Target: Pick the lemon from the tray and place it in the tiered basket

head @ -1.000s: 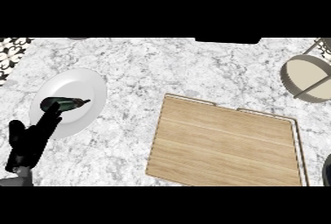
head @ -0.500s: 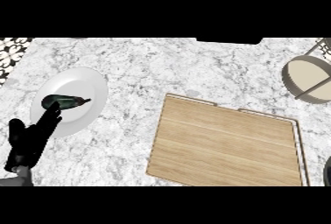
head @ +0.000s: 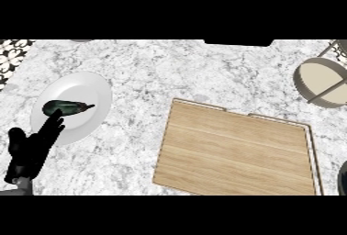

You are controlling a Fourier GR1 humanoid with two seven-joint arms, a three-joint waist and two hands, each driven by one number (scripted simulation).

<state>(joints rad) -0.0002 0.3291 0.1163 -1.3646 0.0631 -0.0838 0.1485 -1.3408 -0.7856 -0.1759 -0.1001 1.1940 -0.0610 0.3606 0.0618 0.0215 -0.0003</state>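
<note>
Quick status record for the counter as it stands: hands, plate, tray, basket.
left hand: open, lower left, fingertips at the dark object
dark object: lying on the white plate
wooden tray: centre-right, no lemon seen on it
tiered basket: upper right edge
right hand: not in view

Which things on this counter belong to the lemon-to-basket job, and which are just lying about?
Part of the job:
- wooden tray, in the middle of the counter
- tiered basket, far right
- left hand, open
No lemon shows anywhere.

Just lying about:
- white plate, at the left
- dark green vegetable on that plate, by the left hand's fingertips
</note>
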